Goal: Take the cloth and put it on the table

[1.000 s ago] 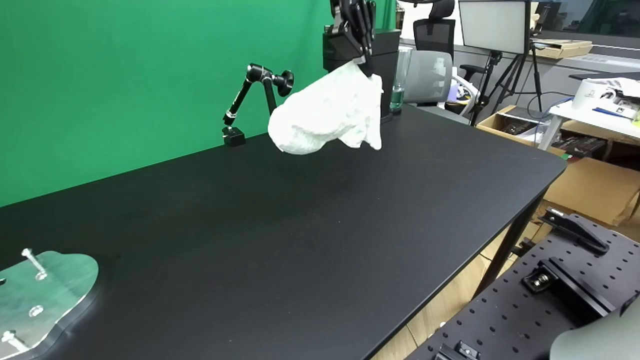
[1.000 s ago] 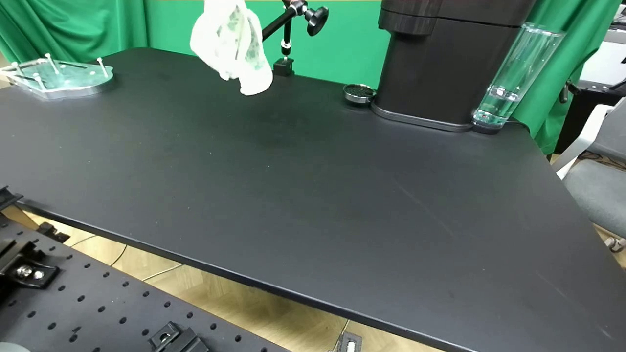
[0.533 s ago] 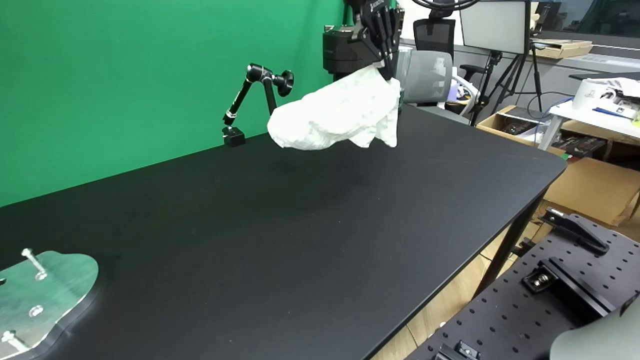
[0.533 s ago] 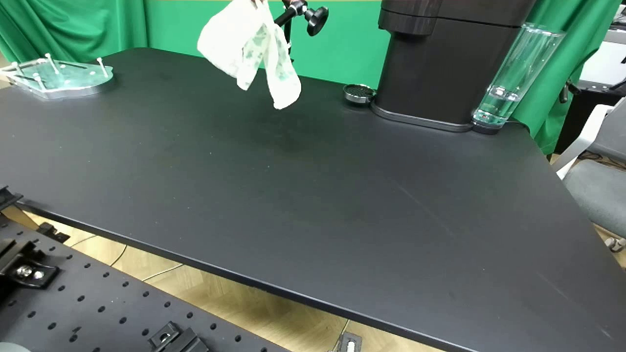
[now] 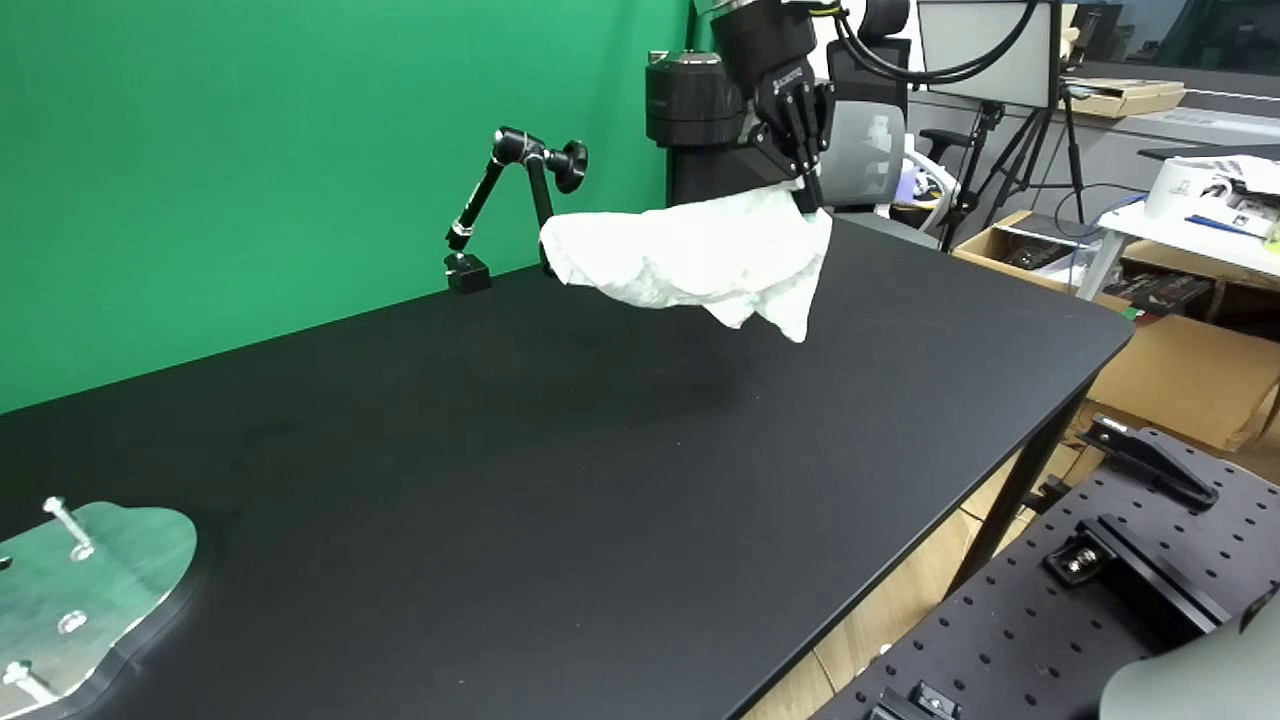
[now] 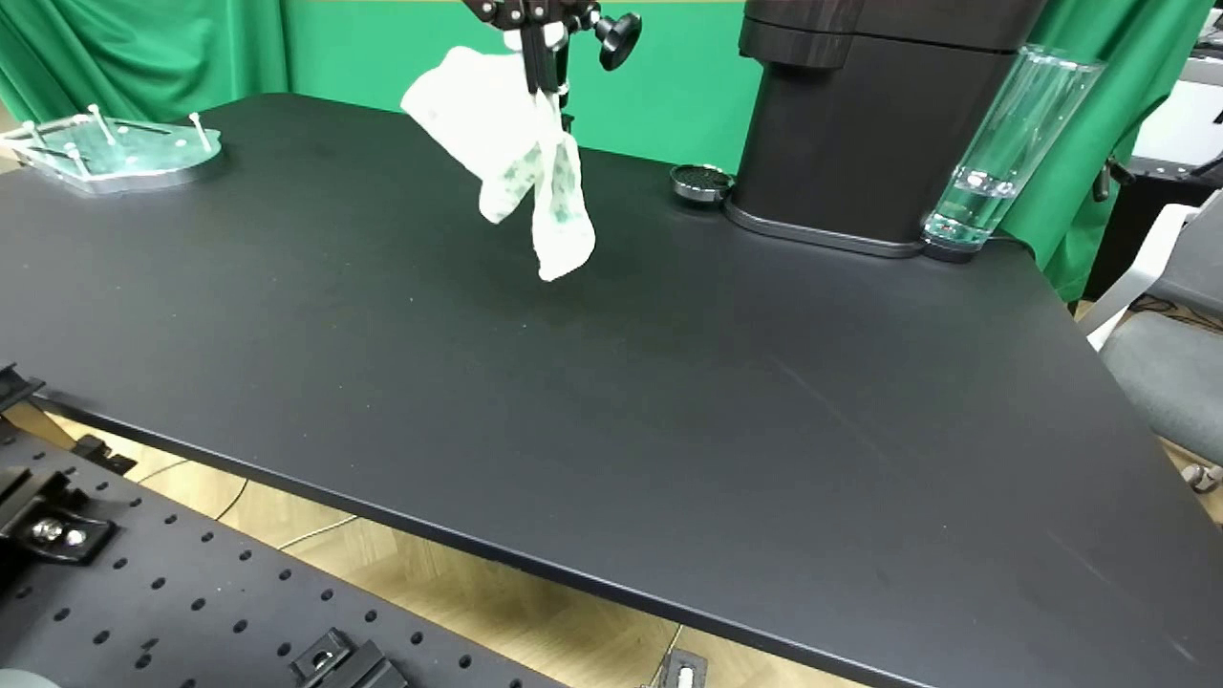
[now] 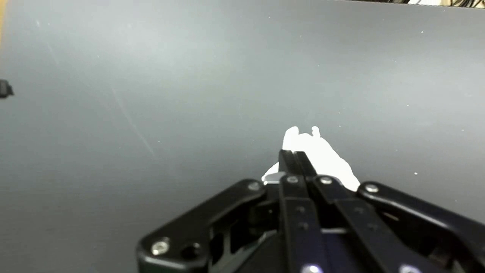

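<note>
A white cloth with pale green patches hangs from my gripper above the black table (image 5: 540,500). In both exterior views the cloth (image 5: 690,255) (image 6: 478,115) is bunched at the fingertips, with loose corners drooping below. My gripper (image 5: 808,198) is shut on the cloth; it also shows in an exterior view (image 6: 545,84) at the top. In the wrist view the gripper (image 7: 294,153) has its fingers pressed together, with the cloth (image 7: 329,161) beyond and beside them. The fingers hide part of the cloth there. The cloth appears off the table top.
A black coffee machine (image 6: 879,134) with a clear water tank (image 6: 1003,143) stands at the table's back, beside a round metal dish (image 6: 702,183). A black jointed stand (image 5: 540,165) is by the green wall. A clear plate with pegs (image 5: 130,560) lies at one end.
My gripper has moved down and to the right in both exterior views, carrying the cloth. The cloth's loose corners hang lower over the table. The grip has stayed shut.
</note>
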